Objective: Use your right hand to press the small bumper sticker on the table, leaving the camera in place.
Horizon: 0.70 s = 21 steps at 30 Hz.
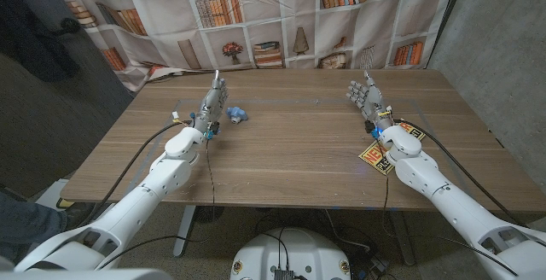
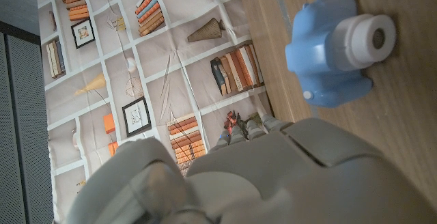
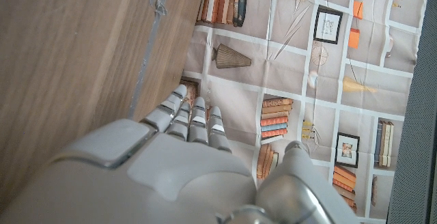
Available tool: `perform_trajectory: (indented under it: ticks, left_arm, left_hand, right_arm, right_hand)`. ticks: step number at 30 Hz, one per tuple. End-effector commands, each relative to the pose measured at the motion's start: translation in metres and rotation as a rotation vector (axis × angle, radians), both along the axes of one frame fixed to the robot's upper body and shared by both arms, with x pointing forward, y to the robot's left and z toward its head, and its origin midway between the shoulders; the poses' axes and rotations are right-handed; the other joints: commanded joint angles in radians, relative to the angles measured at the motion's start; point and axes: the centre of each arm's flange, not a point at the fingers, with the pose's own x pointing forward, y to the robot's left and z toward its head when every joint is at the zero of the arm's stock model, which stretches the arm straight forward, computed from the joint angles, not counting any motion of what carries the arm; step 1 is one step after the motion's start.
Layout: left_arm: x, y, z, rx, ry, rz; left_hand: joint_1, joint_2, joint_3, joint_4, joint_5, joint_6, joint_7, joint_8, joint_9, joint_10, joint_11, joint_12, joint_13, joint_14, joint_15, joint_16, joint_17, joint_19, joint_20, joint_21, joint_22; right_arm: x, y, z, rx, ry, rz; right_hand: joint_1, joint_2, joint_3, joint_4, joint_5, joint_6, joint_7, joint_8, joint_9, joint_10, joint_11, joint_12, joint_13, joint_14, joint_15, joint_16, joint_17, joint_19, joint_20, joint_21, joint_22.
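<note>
A yellow and black bumper sticker (image 1: 375, 154) lies on the wooden table (image 1: 290, 143) at the right, partly under my right forearm. My right hand (image 1: 364, 97) stands beyond it with fingers apart, holding nothing; its palm side shows in the right wrist view. A small blue toy camera (image 1: 237, 114) with a white lens sits at the left middle, also seen as the blue camera (image 2: 338, 50) in the left wrist view. My left hand (image 1: 215, 101) stands just left of the camera, fingers extended, holding nothing.
A bookshelf-printed backdrop (image 1: 256, 24) hangs behind the table's far edge. A grey wall (image 1: 495, 49) stands to the right. Cables (image 1: 209, 156) run along both forearms over the table.
</note>
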Motion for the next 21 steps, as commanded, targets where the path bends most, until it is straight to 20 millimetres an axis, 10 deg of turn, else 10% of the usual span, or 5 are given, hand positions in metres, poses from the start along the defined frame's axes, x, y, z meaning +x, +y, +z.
perform_trajectory:
  ticks: [1,21]
  left_arm:
    - [-0.007,0.004,0.013,0.021,-0.043,0.01]
    - [-0.014,0.003,0.021,0.088,-0.088,-0.004]
  left_hand:
    - [0.005,0.002,-0.006,-0.001,0.007,-0.019,-0.001,0.009,0.002,-0.006,-0.002,0.009,0.002,-0.047,-0.001,0.009,0.002,-0.07,0.0,0.006,0.004]
    - [0.03,-0.001,-0.001,-0.02,0.013,0.064,0.002,0.035,0.001,0.073,-0.002,0.038,0.0,0.025,-0.004,0.029,-0.002,-0.016,0.005,0.03,0.001]
  right_arm:
    - [-0.002,0.007,-0.001,-0.002,-0.018,-0.003]
    - [-0.025,0.0,0.001,-0.013,-0.087,-0.053]
  right_hand:
    - [0.01,-0.002,0.004,-0.002,0.005,0.008,0.0,0.007,0.001,0.002,0.002,0.004,0.002,0.0,0.008,0.005,0.002,0.007,-0.002,0.005,0.002]
    - [0.012,-0.001,0.003,-0.004,0.005,0.011,-0.004,0.006,0.002,0.01,-0.002,0.006,0.002,0.008,0.003,0.007,0.002,0.011,-0.002,0.004,0.002]
